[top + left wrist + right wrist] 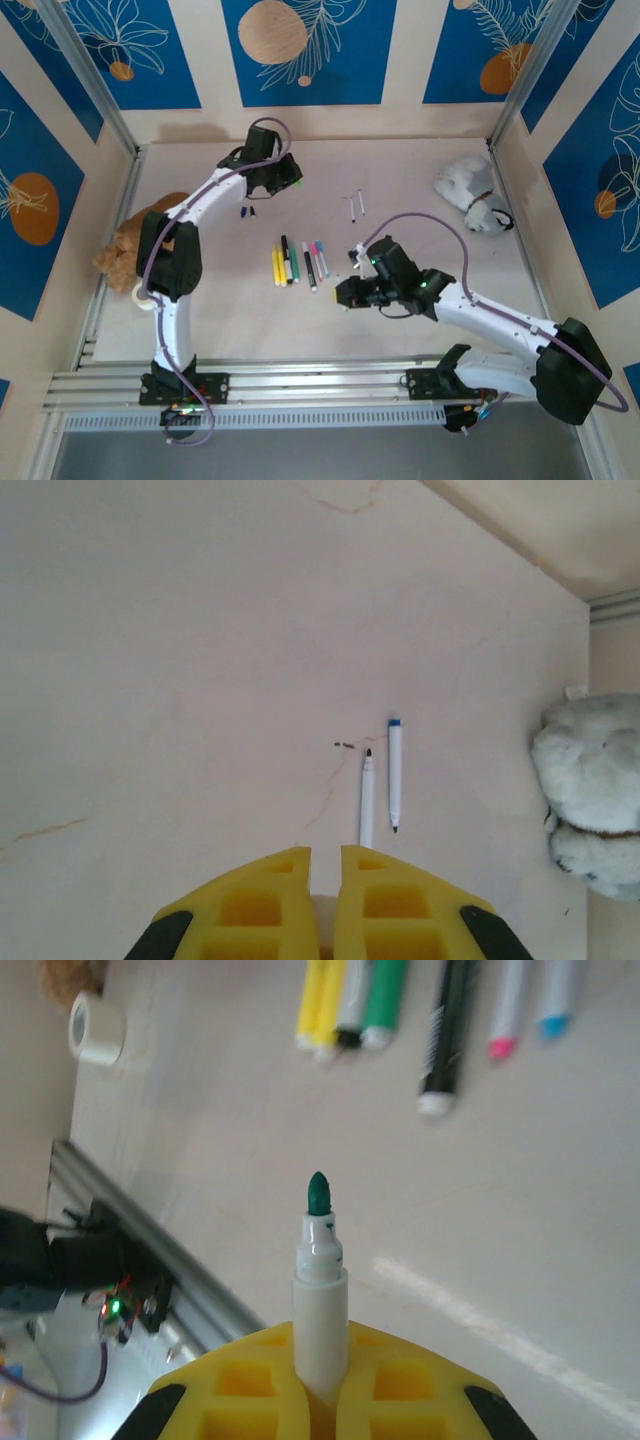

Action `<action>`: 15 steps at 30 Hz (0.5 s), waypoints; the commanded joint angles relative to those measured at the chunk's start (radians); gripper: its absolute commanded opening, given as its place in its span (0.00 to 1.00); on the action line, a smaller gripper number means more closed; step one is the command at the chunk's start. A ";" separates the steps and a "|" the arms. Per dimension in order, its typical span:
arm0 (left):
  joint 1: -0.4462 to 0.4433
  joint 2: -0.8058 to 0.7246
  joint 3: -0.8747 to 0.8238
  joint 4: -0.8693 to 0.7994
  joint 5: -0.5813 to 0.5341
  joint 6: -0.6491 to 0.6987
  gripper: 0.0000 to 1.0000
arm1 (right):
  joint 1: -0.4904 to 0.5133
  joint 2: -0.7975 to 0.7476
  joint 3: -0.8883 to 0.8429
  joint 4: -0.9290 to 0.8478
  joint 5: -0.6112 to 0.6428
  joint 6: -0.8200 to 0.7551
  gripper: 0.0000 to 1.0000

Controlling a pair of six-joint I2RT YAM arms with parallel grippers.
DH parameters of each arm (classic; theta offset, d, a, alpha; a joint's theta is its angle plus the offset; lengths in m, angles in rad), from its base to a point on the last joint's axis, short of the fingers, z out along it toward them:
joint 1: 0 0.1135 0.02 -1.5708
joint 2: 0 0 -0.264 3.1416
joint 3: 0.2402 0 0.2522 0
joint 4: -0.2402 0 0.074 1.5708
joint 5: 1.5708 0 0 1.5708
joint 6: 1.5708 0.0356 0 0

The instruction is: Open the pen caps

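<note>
- The right gripper [320, 1365] pinches an uncapped white plastic marker pen [319, 1280], whose green felt tip points away from the gripper.
- The left gripper [325, 865] hangs over the far part of the pale desk [150, 680], jaws pressed together.
- Two tiny dark plastic pen caps [247, 212] lie on the desk just beside the left gripper.
- Two uncapped thin white pens [380, 780] lie side by side ahead of it.
- A row of slim coloured pens [298, 265] lies mid-desk.

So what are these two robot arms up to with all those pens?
They are pulling caps off marker pens. The right gripper is clamped on a white marker whose green tip is already bare. The left gripper is shut, over the far part of the table near two loose pens. A row of pens waits mid-table.
</note>
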 commanded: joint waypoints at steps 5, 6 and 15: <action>0.000 0.064 0.109 -0.274 -0.121 0.221 0.00 | -0.178 0.248 0.242 -0.102 0.051 -0.163 0.00; 0.007 0.070 0.125 -0.313 -0.149 0.256 0.00 | -0.195 0.297 0.290 -0.107 0.061 -0.189 0.00; 0.079 0.181 0.271 -0.543 -0.325 0.418 0.00 | -0.270 0.766 0.711 -0.188 0.115 -0.254 0.00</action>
